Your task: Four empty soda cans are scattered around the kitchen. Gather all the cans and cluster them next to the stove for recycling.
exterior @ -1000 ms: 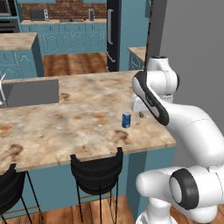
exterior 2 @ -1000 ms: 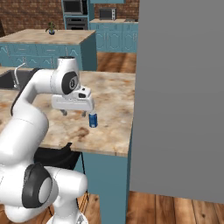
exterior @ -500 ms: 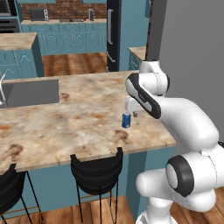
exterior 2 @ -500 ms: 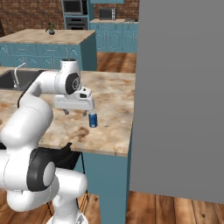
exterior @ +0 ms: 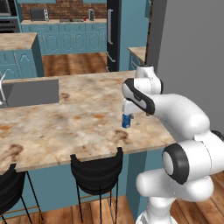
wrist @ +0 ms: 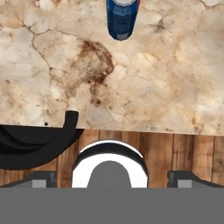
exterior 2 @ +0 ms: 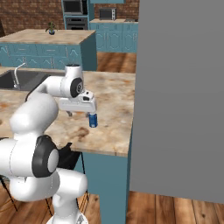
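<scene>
The small blue cylindrical soda can with a silver top [exterior: 127, 120] stands upright on the beige marbled stone counter [exterior: 65, 122], just right of centre in the left base view and near the counter's front edge. In the right base view the can [exterior 2: 92, 120] sits at centre left, directly under the white hand. In the hand view it shows at the top centre [wrist: 123, 17], cut by the upper edge.

The two-finger gripper [exterior: 128, 110] hangs just above the can, touching nothing I can make out. In the hand view the 2 dark fingertips [wrist: 41, 178] sit far apart at the bottom corners, so the fingers are spread wide and empty.

As I judge it, the step in hand is the approach to this 1 can; nothing is grasped yet. The next move calls for shifting the hand toward the can so it falls between the fingers, lowering around its body, then closing without tipping it. After that comes the carry to the stove, which I cannot find in these pictures.

Outward from the can: a dark brown stain in the stone [wrist: 94, 65] lies just beside it, and a black round-backed bar stool [exterior: 97, 175] stands below the counter edge. A grey rectangular sink basin [exterior: 28, 92] is set in the counter at the left of the left base view; its inside is hidden from here, so what it holds I cannot tell. A tall flat grey panel [exterior 2: 179, 96] takes up the right of the right base view.
</scene>
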Tool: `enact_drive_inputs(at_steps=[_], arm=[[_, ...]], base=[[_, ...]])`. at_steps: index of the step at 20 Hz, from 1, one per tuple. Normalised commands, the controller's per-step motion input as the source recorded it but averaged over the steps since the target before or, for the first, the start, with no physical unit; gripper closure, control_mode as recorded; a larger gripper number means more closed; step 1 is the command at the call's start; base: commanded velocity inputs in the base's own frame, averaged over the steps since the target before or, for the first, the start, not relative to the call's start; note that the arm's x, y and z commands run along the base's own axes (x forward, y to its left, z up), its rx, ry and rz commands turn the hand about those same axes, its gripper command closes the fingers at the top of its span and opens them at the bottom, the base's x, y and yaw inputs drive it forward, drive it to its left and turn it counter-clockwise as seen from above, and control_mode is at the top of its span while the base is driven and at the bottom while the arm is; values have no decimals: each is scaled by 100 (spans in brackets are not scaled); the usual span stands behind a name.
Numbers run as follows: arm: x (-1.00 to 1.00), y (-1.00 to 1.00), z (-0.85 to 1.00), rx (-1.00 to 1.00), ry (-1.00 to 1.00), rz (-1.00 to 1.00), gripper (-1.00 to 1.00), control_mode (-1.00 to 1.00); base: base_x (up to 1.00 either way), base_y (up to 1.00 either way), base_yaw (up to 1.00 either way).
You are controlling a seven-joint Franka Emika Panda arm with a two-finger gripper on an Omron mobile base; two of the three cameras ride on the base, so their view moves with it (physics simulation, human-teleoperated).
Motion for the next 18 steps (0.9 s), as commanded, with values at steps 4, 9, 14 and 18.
enact_drive_inputs(at_steps=[4,9,14,18], arm=[[29,7,-28,0,0,0,-100,-100],[30,1,-21,0,0,0,-100,-100],[27,0,-11,0,0,0,-100,-100],[33,0,-11,0,0,0,-100,-100]], base=[[0,0,0],[0,0,0],[0,0,0],[0,0,0]])
